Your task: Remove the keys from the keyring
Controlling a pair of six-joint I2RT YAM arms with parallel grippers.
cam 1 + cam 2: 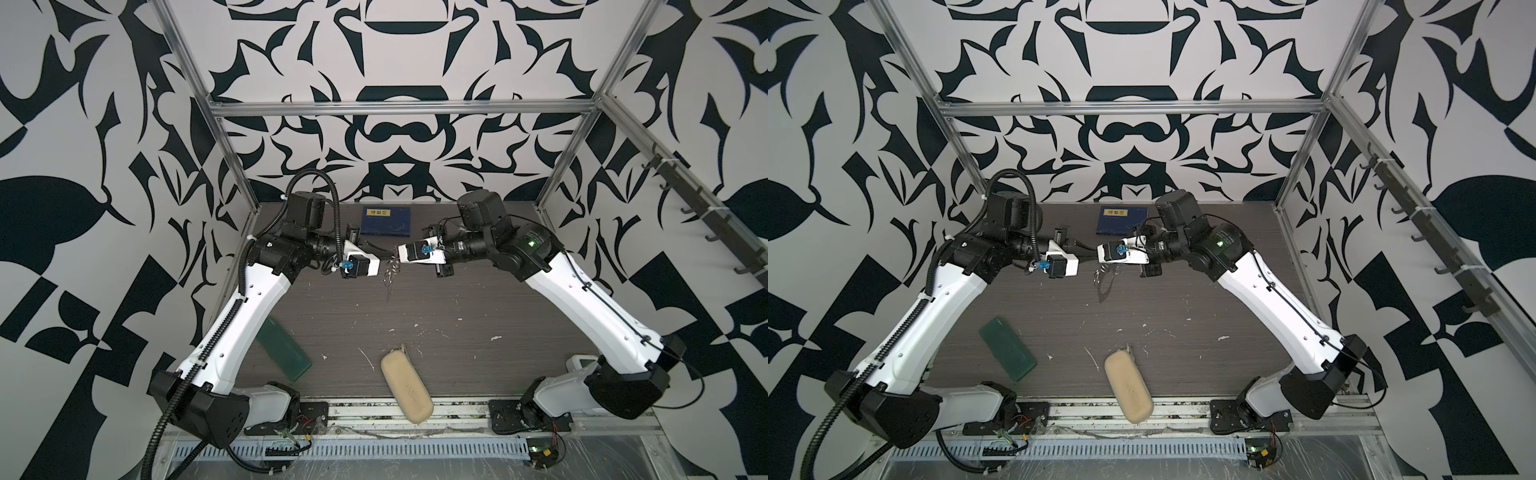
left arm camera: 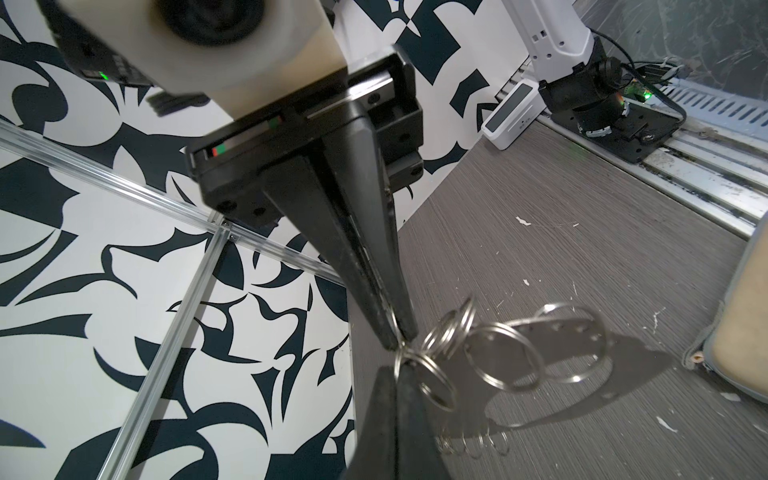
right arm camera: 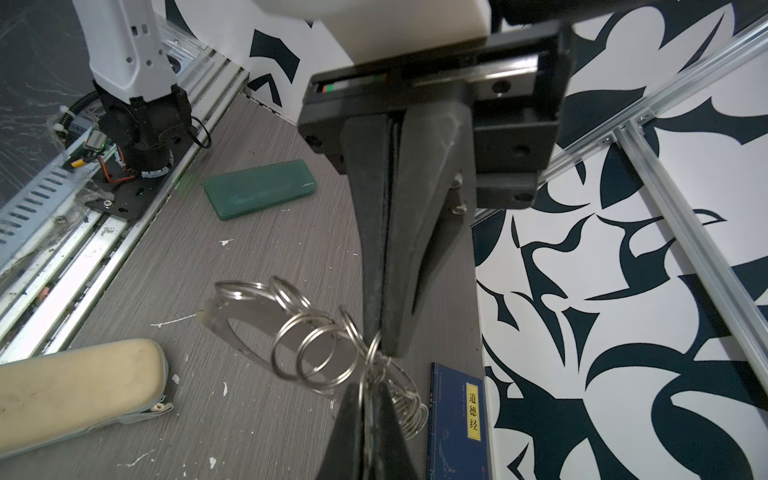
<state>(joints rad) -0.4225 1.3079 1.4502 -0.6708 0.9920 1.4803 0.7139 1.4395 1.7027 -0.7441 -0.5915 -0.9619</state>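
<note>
Left hand [image 3: 388,347]: clenched on the keyring [image 2: 455,324].
Right hand [image 2: 397,338]: clenched on it too.
Blue book [image 3: 457,419]: far counter [image 1: 457,311], label "道德经".
Green case [image 3: 262,189]: logo too blurred to read.

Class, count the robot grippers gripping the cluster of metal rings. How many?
2. The left gripper pinches the keyring from the left, the right gripper from the right; they meet above the far middle of the table. None looks hidden.
</note>
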